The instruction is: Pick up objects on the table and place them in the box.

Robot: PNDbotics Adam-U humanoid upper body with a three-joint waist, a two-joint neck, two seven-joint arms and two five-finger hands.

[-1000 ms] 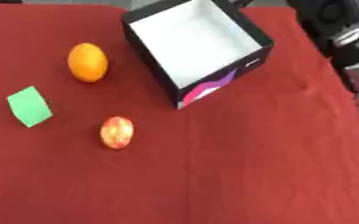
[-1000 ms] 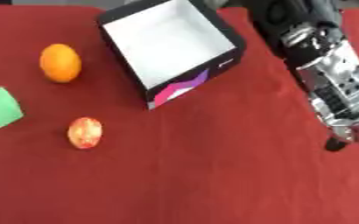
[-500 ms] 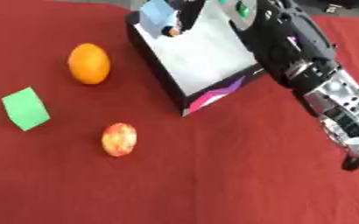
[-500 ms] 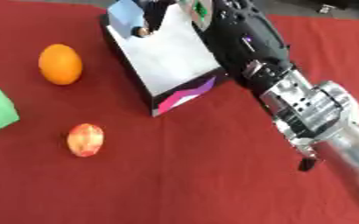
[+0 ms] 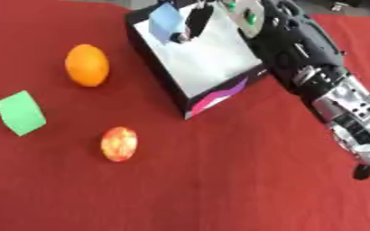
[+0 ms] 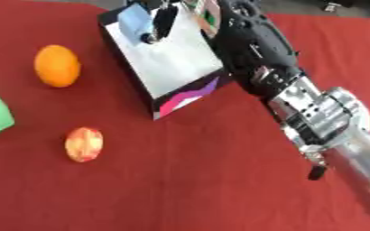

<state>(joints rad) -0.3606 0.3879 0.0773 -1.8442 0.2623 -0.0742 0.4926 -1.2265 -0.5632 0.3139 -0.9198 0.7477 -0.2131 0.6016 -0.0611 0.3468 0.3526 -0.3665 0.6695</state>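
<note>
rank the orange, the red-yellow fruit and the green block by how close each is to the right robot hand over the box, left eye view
The right robot hand is over the box, at a light blue block.
1. orange, left of the box
2. red-yellow fruit, below the orange, nearer the camera
3. green block, far left edge

Right arm stretched forward from lower right, right hand (image 5: 194, 20) fingers curled

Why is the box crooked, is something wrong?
Nothing looks broken or spilled. The box sits turned at an angle on the red table, and the right hand holds a light blue block over it.
</note>
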